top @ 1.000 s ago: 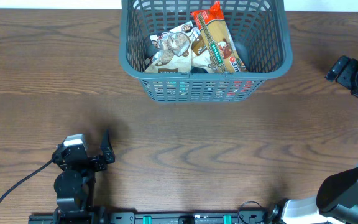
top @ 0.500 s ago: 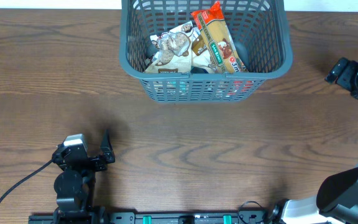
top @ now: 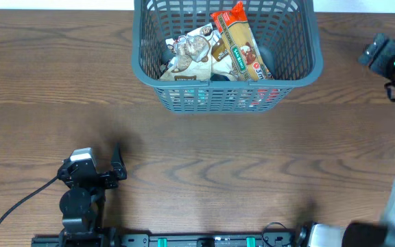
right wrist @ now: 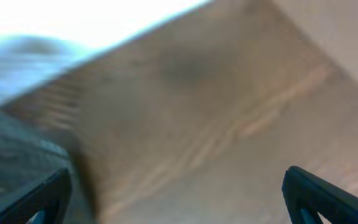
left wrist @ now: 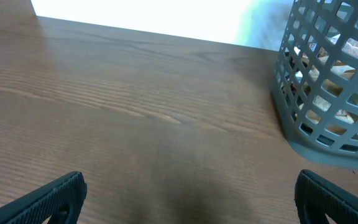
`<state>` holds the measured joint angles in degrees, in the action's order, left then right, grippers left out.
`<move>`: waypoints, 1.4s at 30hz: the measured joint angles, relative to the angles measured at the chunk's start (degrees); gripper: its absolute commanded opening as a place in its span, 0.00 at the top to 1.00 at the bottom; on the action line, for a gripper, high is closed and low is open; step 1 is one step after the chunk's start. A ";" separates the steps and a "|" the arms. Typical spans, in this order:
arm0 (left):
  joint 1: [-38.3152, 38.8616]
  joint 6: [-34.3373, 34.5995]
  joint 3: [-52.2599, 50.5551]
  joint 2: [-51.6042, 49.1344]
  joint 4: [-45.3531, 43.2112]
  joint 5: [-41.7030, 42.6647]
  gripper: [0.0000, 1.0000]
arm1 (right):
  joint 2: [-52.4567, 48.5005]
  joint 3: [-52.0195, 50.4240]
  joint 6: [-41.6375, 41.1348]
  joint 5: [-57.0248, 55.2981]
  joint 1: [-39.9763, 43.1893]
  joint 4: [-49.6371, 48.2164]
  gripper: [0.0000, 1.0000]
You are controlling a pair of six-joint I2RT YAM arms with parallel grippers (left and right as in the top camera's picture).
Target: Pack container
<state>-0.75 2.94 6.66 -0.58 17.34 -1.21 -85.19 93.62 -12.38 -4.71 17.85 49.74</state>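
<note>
Container (top: pixel 218 97): upright at the far-centre of the tabletop (top: pixel 238 165), food packets (top: pixel 211 51) inside.
Left claw (left wrist: pixel 191 205): wide open, empty, by the near edge.
Right claw (right wrist: pixel 179 205): blurry view, spread wide, holding nothing.

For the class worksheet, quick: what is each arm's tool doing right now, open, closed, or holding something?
Left tool: open, holding nothing.
Right tool: open, holding nothing; the view is blurred.

The bench (top: pixel 204 171) is seen as dark brown wood with a plain grain. The basket (top: pixel 218 98) is set on it at the far edge, near the middle. A black cable (top: pixel 19 204) appears to lie at its near left corner.
</note>
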 measured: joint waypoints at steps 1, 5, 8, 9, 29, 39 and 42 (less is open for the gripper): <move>0.00 0.00 0.00 0.00 0.00 0.00 0.01 | 0.79 0.00 0.00 -0.07 -0.42 0.00 0.01; 0.00 -0.02 0.00 0.00 0.00 0.00 0.01 | 5.97 0.00 0.00 -2.10 -3.21 0.09 0.01; 0.00 0.00 0.00 0.00 0.00 0.00 0.01 | 7.43 0.00 0.00 -2.91 -3.87 0.09 0.01; 0.00 0.00 0.00 0.00 0.00 0.00 0.01 | 7.67 0.00 0.00 -3.17 -3.96 0.09 0.01; 0.00 0.00 0.00 0.00 0.00 0.00 0.01 | 43.10 -44.26 -1.68 -4.33 -11.67 -32.15 0.01; 0.00 0.00 0.00 0.00 0.02 0.00 0.01 | 60.78 -63.39 -4.44 -4.50 -13.73 -50.71 0.01; 0.00 0.00 0.00 0.00 0.00 0.00 0.01 | 64.78 -68.87 -1.81 -4.55 -15.45 -56.22 0.01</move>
<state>-0.75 2.94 6.66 -0.58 17.34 -1.21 -20.40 24.75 -14.20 -9.26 2.39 -6.48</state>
